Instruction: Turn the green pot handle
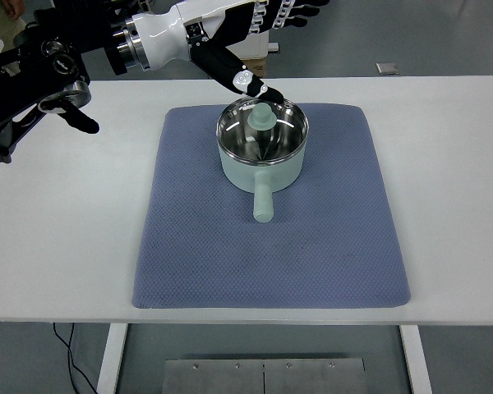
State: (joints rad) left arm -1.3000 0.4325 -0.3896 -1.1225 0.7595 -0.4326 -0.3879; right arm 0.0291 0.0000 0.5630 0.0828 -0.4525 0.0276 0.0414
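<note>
My left hand (246,33) hovers above the green pot (262,152), fingers apart; handle (263,199) ungrasped, rotation not yet begun.

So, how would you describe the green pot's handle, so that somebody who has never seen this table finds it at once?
Look at the blue mat in the middle of the white table. On its far half stands a pale green pot with a shiny steel inside. The handle is the short green bar sticking out of the pot's side toward the near table edge, unlike the round knob above the pot.
</note>
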